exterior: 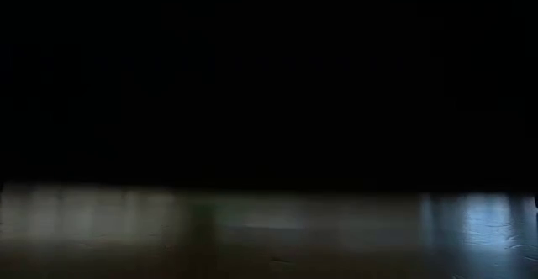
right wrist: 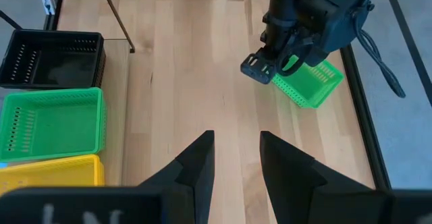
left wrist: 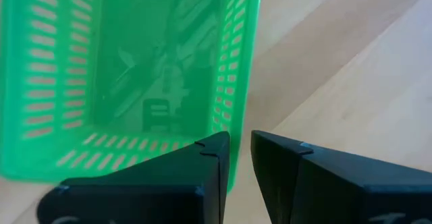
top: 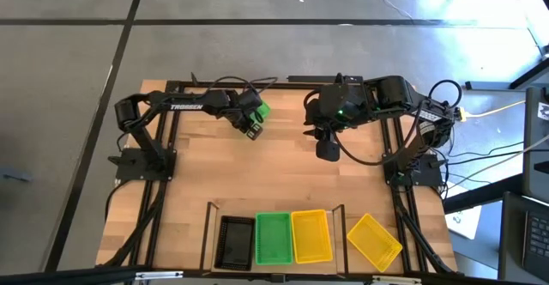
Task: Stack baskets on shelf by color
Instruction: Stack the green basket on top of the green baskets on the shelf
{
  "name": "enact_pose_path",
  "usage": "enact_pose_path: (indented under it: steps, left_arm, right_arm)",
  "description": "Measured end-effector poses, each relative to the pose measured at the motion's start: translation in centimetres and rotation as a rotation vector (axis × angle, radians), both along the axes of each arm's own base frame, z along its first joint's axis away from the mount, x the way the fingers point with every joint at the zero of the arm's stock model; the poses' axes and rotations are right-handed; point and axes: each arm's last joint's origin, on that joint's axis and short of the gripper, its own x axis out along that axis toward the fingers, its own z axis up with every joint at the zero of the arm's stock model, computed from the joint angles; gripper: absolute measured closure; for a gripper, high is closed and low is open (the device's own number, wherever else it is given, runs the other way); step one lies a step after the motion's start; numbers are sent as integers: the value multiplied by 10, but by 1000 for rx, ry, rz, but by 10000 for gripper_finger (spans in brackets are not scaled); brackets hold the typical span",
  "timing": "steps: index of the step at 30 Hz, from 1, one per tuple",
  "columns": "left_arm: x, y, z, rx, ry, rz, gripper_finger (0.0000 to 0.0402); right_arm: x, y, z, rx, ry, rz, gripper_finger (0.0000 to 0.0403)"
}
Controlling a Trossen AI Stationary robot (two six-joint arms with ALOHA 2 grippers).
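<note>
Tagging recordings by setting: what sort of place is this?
Probably a robotics lab or workshop: a wooden table in a black metal frame, two fixed arms, bare grey floor, and loose cables alongside.

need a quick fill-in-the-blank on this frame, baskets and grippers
1. On the shelf, the basket between the black basket and the yellow basket is ____.
2. The loose basket on the table beside the shelf is ____.
3. The left gripper is partly open around the wall of a ____ basket.
4. The right gripper holds ____.

Missing words: green; yellow; green; nothing
</note>
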Motion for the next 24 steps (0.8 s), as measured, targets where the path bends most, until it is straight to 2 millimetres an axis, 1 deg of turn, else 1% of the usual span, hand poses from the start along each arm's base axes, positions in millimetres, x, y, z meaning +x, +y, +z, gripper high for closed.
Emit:
enact_pose_path:
  steps: [7,15,21,24]
  left_arm:
    - [0,2,0,74,30,-41,347]
    - [5,3,-16,52,71,-56,347]
    - [8,5,-25,63,104,-118,348]
    - [7,4,-26,76,122,-165,362]
  right_arm:
    - [0,0,0,0,0,-1,286]
    - [0,0,0,8,-4,-34,286]
    - [0,-6,1,-106,-28,-192,286]
    - [-1,-7,1,-142,-33,-222,286]
